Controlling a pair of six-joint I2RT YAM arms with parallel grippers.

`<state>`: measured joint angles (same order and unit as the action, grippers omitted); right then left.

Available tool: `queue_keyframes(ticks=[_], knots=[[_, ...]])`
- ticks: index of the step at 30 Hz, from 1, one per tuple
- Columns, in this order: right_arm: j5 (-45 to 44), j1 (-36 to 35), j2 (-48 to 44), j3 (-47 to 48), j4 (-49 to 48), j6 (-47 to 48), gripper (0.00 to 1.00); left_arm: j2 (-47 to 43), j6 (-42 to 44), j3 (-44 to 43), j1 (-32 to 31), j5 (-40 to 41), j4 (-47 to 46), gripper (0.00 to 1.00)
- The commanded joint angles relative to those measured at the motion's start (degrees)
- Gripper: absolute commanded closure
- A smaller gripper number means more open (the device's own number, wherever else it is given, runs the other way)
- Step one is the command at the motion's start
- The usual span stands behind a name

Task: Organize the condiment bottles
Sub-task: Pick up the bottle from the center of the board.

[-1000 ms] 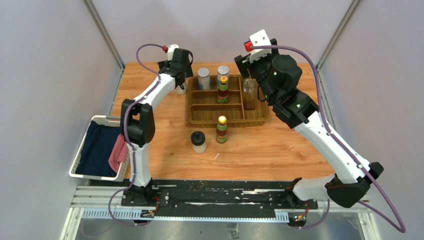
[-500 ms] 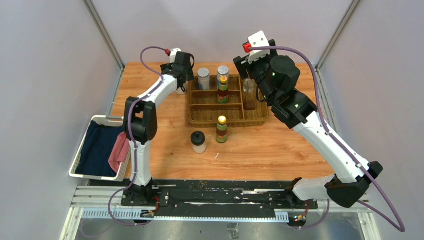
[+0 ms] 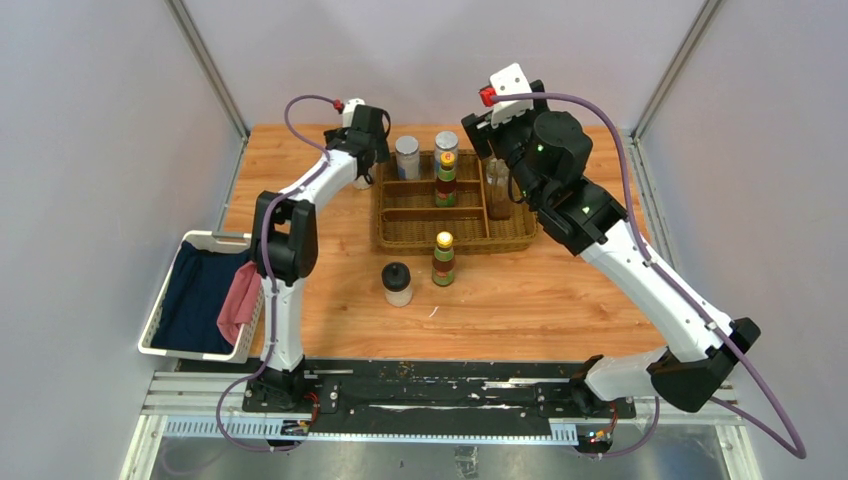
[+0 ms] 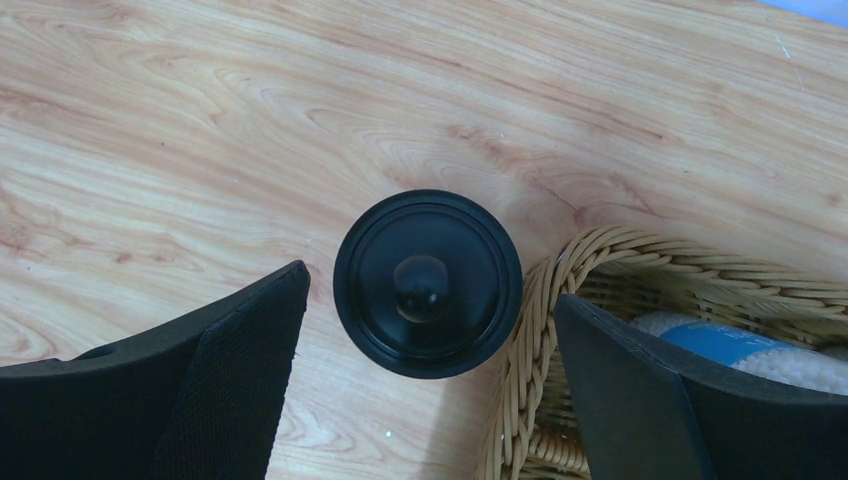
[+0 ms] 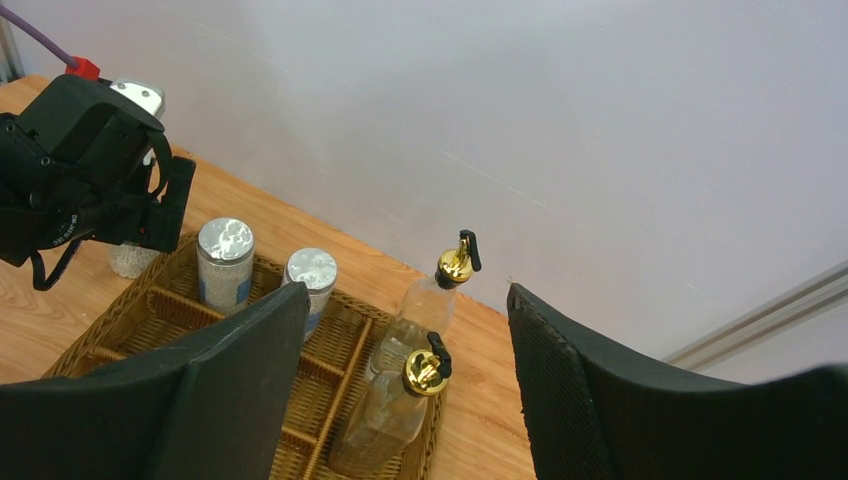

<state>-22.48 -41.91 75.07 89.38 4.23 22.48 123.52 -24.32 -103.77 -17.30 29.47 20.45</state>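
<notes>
The left claw (image 4: pixel 425 303) was spread open around a round, black-lidded jar (image 4: pixel 428 250), stood on the wood-grain counter (image 4: pixel 200 120) just beside the woven wicker tray (image 4: pixel 535 330). The right claw (image 5: pixel 407 300) was held released above 2 clear, gold-spouted cruets (image 5: pixel 424 372) in the tray's right compartment.

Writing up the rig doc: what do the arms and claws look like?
The left arm and right arm: white links, black joints, a purple cable looped along each, red connector at the wrist. The left claw and right claw: two black wedge fingers with mesh-textured pads.
</notes>
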Motion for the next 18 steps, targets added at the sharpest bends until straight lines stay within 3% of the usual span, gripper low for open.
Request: queue_keyframes(ticks=[1, 15, 18], knots=[[0.29, 0.6, 0.55, -0.34, -1.84, 0.81, 0.23, 1.6, 0.49, -1.7, 0.75, -0.53, -1.73, 0.0], [0.16, 0.55, 1.44, -0.31, -2.03, 0.64, 0.23, 2.42, 0.94, -0.77, 1.4, -0.9, -3.89, 0.0], [0.03, 0.58, 1.4, -0.3, -2.03, 0.47, 0.23, 2.27, 0.83, -0.33, 1.49, -1.31, -4.02, 0.06]])
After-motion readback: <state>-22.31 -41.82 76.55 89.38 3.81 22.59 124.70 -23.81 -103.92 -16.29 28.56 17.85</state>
